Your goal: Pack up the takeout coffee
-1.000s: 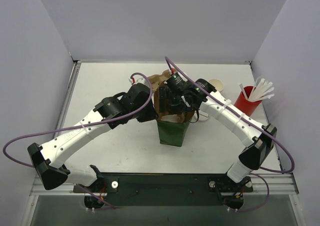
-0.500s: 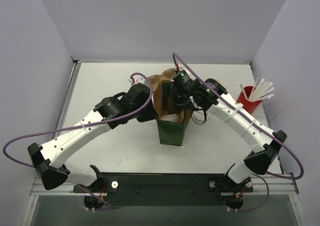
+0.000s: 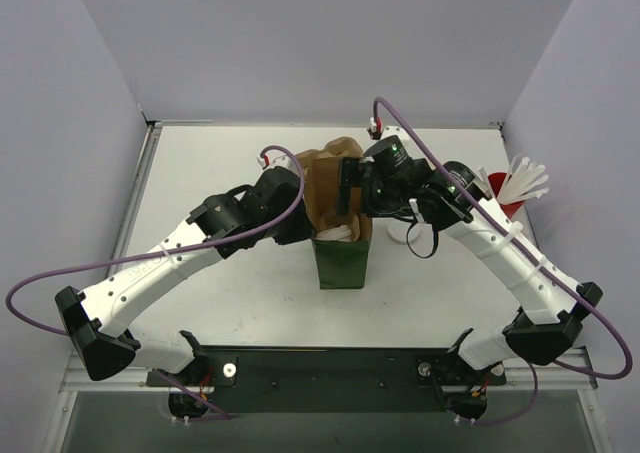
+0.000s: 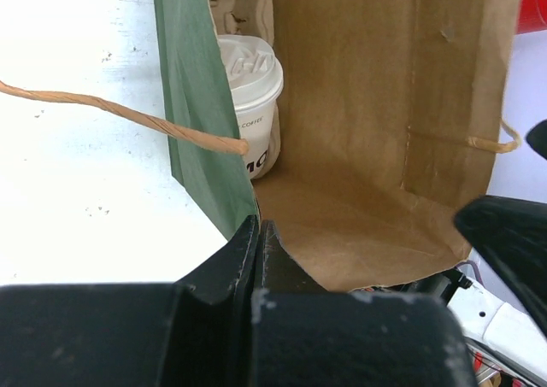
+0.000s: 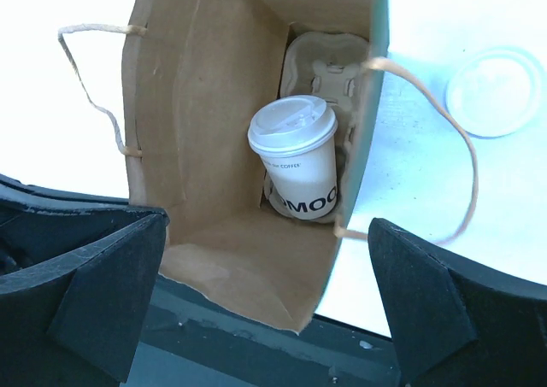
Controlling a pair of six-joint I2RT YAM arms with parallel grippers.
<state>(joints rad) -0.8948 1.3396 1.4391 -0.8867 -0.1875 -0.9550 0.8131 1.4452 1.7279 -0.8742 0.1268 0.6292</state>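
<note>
The takeout coffee (image 5: 295,156), a white paper cup with a white lid, stands upright in a brown pulp tray (image 5: 329,71) at the bottom of a green paper bag (image 5: 214,105). My right gripper (image 5: 269,301) hangs open above the bag's mouth with nothing between its fingers (image 5: 94,293). In the left wrist view the takeout coffee (image 4: 252,88) shows behind the green bag wall (image 4: 192,105). My left gripper (image 4: 259,229) is shut on that wall's top edge. From above, the bag (image 3: 340,263) stands at mid-table, with the left gripper (image 3: 305,228) at its left rim.
A red cup of white straws (image 3: 503,195) stands at the right, behind the right arm. A loose round lid (image 5: 496,92) lies on the table right of the bag. The bag's twine handles (image 4: 128,114) hang outward. Walls enclose the table.
My right arm has swung back and to the right, lifting its open gripper away from the bag's inside. The left arm and the bag have stayed put.
</note>
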